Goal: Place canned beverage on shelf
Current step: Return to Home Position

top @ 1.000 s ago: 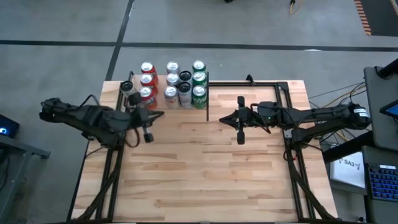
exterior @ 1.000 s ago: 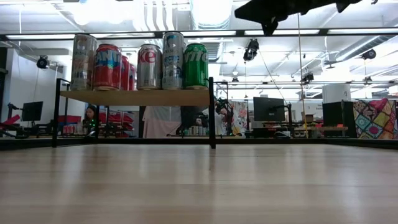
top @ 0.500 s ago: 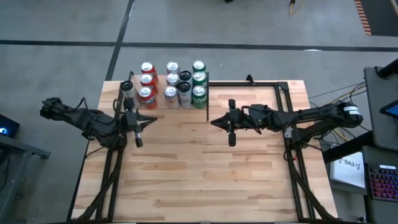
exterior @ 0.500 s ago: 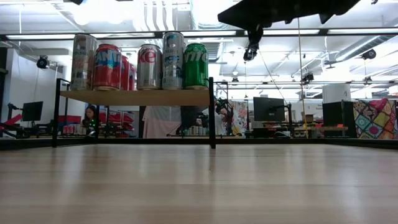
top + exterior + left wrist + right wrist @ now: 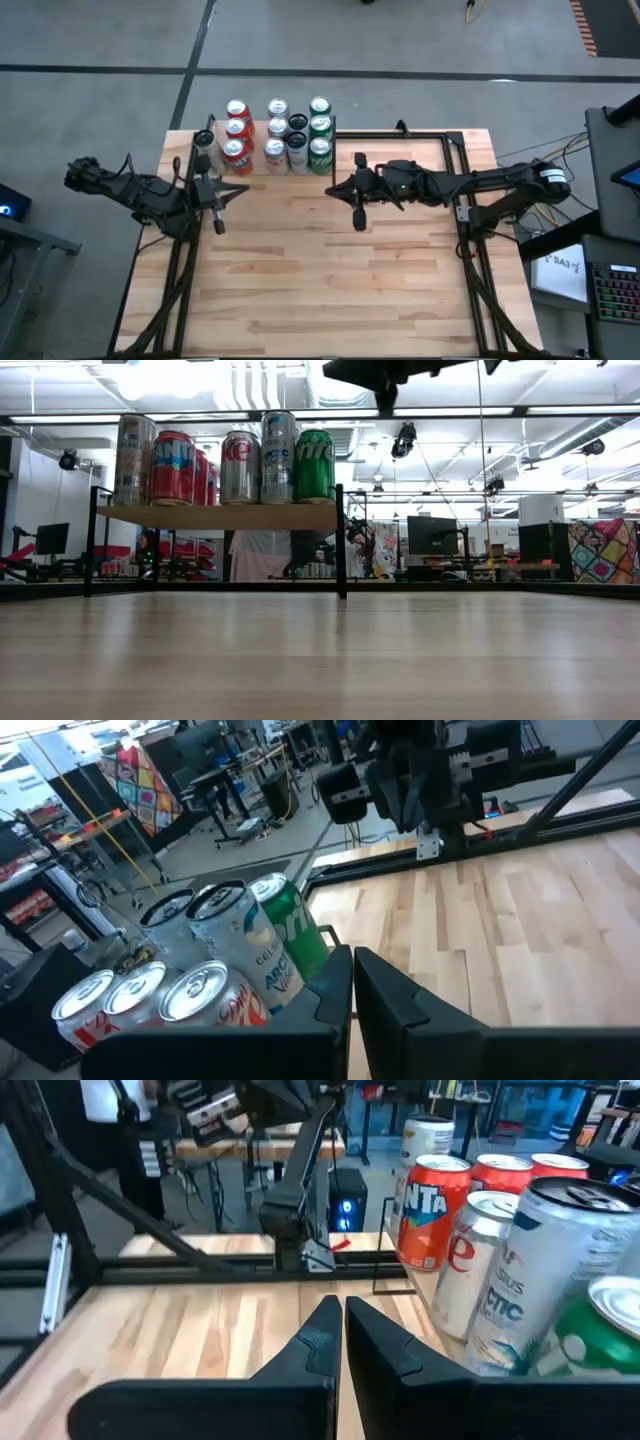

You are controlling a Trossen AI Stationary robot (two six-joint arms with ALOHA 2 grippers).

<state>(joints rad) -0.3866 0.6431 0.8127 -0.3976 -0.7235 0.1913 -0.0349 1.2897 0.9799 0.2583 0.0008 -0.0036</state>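
Note:
Several upright cans stand on their bases on the shelf, a light wood board on black posts at the table's far left. They are red, silver and green; the green Sprite can is at the shelf's right end. My left gripper is shut and empty, just near of the shelf; its wrist view looks over the can tops. My right gripper is shut and empty, in the air near the shelf's right near corner, and it also shows in its wrist view.
Bare plank tabletop spreads near and right of the shelf. A black metal frame runs along the table's far and right sides. My right arm shows at the top of the low view.
My right gripper has moved steadily toward the table's left edge, closing on the shelf's right end. My left gripper has drawn back toward the table's left edge. The cans have stayed put.

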